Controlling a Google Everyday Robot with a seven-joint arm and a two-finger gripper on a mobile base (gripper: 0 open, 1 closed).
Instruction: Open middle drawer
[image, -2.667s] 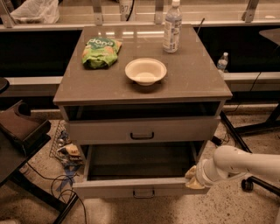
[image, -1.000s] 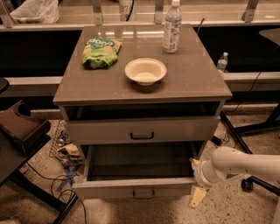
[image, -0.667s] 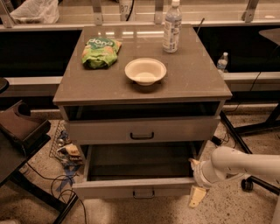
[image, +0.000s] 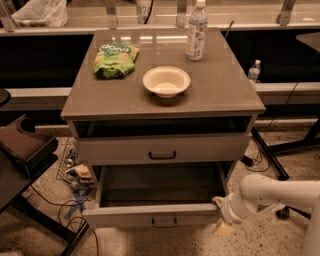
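The middle drawer (image: 125, 216) is pulled well out of the grey cabinet. Its dark, plain interior is empty, and its small black bar handle (image: 164, 220) is at the centre of the front. My gripper (image: 223, 226) hangs at the end of the white arm (image: 272, 196), at the drawer's right front corner and pointing down towards the floor. It holds nothing that I can see. The drawer above (image: 162, 148), with a larger black handle, is pushed in.
On the cabinet top (image: 220, 95) are a green snack bag (image: 114, 59), a white bowl (image: 166, 81) and a water bottle (image: 196, 31). A dark chair (image: 22, 150) and loose cables (image: 75, 200) are on the left. Table legs (image: 270, 155) and a small bottle (image: 254, 71) are on the right.
My gripper has opened and shifted a little at the open drawer's right front corner. The drawer has not moved, and nothing else differs.
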